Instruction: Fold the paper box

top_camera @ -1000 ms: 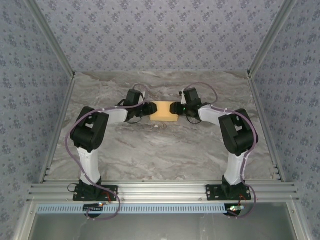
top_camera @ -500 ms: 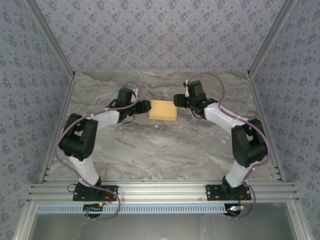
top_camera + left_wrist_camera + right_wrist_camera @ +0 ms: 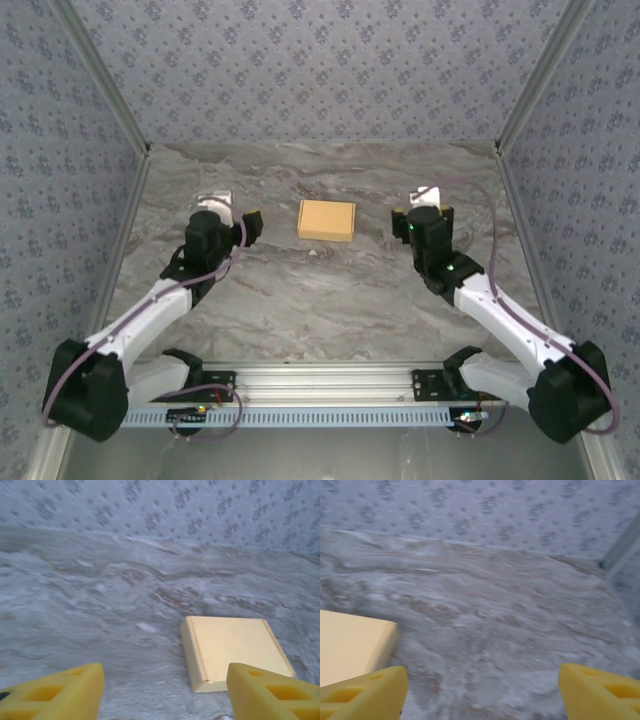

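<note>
Top view: the paper box [image 3: 326,220], a closed, flat, yellow-orange cardboard rectangle, lies toward 12 o'clock on the marbled grey table [image 3: 320,300]; what is inside it cannot be told. The left gripper [image 3: 232,212] stands off at its 9 o'clock and the right gripper [image 3: 418,203] at its 3 o'clock. A second ago both pressed against the box's ends; the box has not moved.

Left wrist view: yellow fingers [image 3: 55,690] are spread wide with nothing between them, and the box [image 3: 232,650] lies at 4 o'clock with a creased, rounded left edge.

Right wrist view: the fingers [image 3: 362,692] are likewise parted and empty, with a smooth box corner [image 3: 350,645] at 9 o'clock.
</note>
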